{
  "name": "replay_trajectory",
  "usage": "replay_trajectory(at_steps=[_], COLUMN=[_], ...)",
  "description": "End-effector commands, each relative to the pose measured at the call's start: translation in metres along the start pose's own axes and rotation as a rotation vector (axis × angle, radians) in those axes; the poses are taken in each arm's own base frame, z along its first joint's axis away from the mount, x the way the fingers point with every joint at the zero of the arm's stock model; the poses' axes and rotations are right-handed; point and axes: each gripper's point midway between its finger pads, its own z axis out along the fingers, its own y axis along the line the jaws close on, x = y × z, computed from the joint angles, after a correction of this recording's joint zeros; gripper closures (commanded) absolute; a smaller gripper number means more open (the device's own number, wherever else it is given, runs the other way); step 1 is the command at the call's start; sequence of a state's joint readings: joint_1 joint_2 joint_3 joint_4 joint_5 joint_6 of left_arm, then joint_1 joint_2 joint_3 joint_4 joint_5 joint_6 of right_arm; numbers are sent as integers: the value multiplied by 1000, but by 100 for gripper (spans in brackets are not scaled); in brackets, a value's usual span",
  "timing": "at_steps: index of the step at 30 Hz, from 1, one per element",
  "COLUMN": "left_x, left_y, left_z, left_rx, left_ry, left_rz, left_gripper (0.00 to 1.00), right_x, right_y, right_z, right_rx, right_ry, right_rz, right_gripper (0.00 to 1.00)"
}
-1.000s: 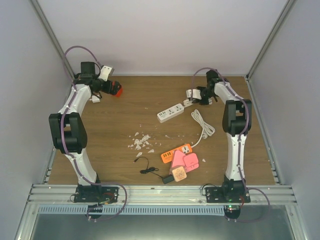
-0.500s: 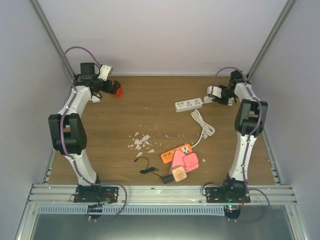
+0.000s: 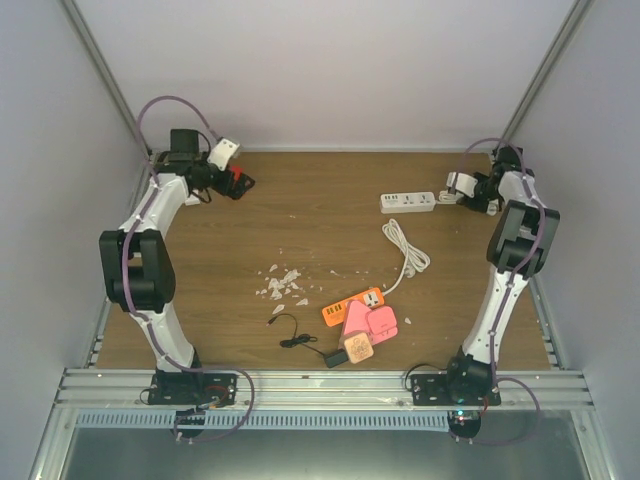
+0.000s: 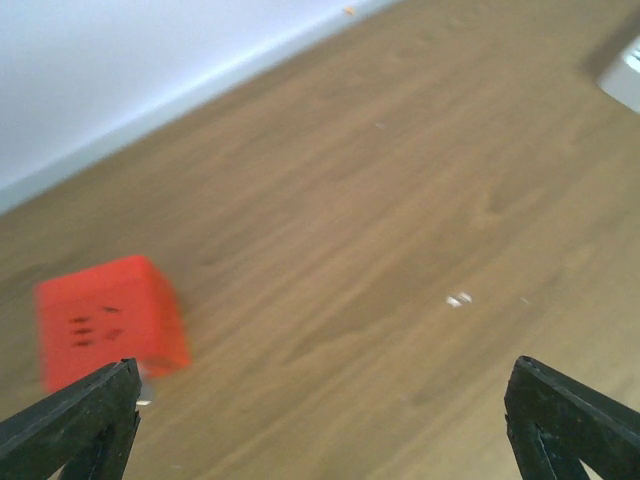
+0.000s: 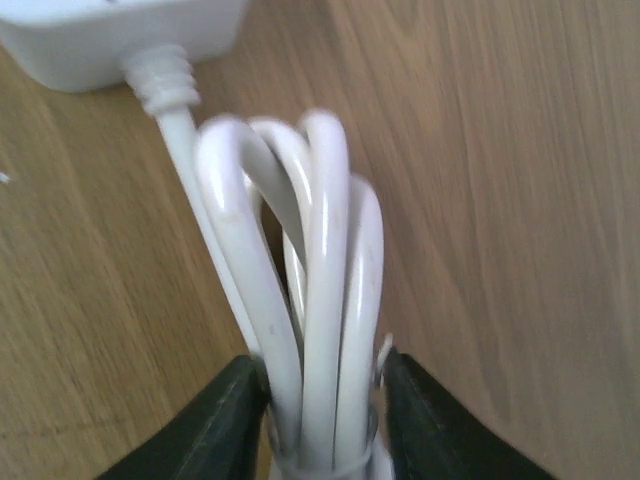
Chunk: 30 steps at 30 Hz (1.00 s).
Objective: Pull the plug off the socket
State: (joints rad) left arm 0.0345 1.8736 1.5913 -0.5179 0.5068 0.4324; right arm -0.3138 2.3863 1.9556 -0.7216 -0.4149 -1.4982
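At the far left of the wooden table [image 3: 300,190], the left gripper [image 4: 320,425] hangs with its jaws wide apart and nothing in them. A red socket cube [image 4: 110,320] sits on the table just below it. Near the front middle lie an orange power strip [image 3: 352,305] and a loose white cord [image 3: 408,250]. The cord's end reaches the orange strip, but it is too small to tell if it is plugged in. At the far right, a white power strip [image 3: 407,202] lies flat. The right gripper [image 5: 320,400] is opening around the strip's looped white cable [image 5: 325,250].
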Motion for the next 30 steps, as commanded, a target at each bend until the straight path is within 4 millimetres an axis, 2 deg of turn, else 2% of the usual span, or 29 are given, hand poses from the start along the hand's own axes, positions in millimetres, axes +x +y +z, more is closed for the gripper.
replay_trajectory(at_steps=[1,8,11,14,18,24,30], left_x=[7,48,70,94,123,147,176], left_y=[-72,-180,-215,-246,-279,-316,-337], left_z=[-4,-8,-15,-23,-31,-31,-20], left_rx=[177,435,526,600,669,673,609], left_ry=[-6,5,0,1,6,2,62], left_rz=[178,378,444,510,570,624,715], left_gripper=[1,1,1,2,5,6,5], right_x=[42,25,12,-6,-32,-65,-92], right_y=[7,-8,-14,-17,-4,30,52], right_z=[5,-21,-37,-58,-76,-91,-101], right_rx=[0,50,72,94,83,59,40], right_ry=[96,39,5,-34,-79,-100,-147], right_rz=[77,119,132,142,138,113,156], right_gripper=[59,30,20,2,0,0,1])
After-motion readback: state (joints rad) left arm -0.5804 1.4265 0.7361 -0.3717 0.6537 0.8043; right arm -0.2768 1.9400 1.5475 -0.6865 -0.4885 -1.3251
